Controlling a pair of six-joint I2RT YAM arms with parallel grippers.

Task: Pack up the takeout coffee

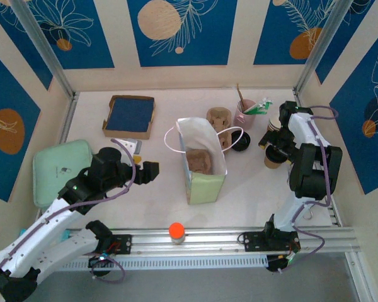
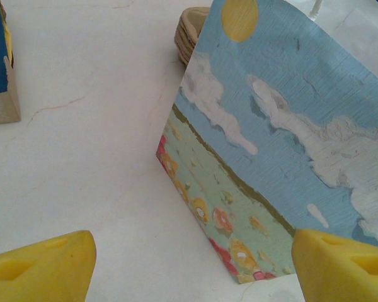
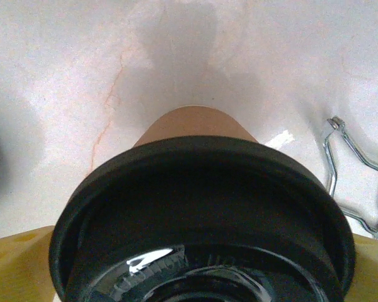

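Observation:
A brown takeout coffee cup with a black lid (image 3: 201,214) stands on the table at the right (image 1: 272,160). My right gripper (image 3: 195,277) is open and straddles its lid, one yellow finger (image 3: 19,264) at each side, and it hangs over the cup (image 1: 278,148) in the top view. The paper bag (image 1: 201,162) stands open mid-table with a cardboard cup carrier (image 1: 200,162) inside. My left gripper (image 1: 148,171) is open and empty, low at the bag's left. In the left wrist view the bag's painted side (image 2: 290,145) rises just beyond the gripper (image 2: 192,270).
Behind the bag are stacked carriers (image 1: 218,117) (image 2: 189,31), a pink cup with stirrers (image 1: 244,116), a loose black lid (image 1: 241,142) and stacked cups (image 1: 274,123). A blue box (image 1: 130,115) lies far left, a green pad (image 1: 62,165) nearer. A wire clip (image 3: 359,182) lies by the cup.

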